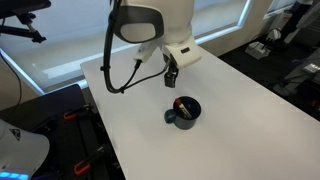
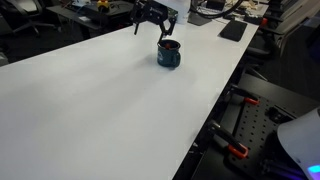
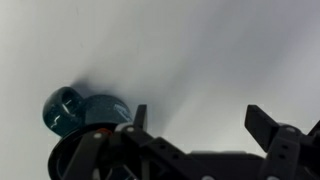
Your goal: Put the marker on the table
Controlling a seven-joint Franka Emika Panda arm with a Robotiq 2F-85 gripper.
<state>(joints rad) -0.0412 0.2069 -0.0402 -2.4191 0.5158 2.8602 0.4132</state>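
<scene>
A dark teal mug (image 1: 183, 112) stands on the white table (image 1: 230, 120). The marker (image 1: 180, 103) stands inside it, its red-orange end showing at the rim; it also shows in an exterior view (image 2: 168, 44) in the mug (image 2: 168, 54). My gripper (image 1: 172, 75) hangs open and empty just above and behind the mug, not touching it. In the wrist view the open fingers (image 3: 200, 120) frame bare table (image 3: 200, 60), and the mug (image 3: 75, 112) sits at the lower left. The marker's red-orange end shows there.
The table's edges run close on both long sides (image 2: 215, 110). Dark clamps and equipment (image 2: 240, 130) sit below one edge. A black flat object (image 2: 233, 30) lies at the far end. Office clutter stands beyond the table.
</scene>
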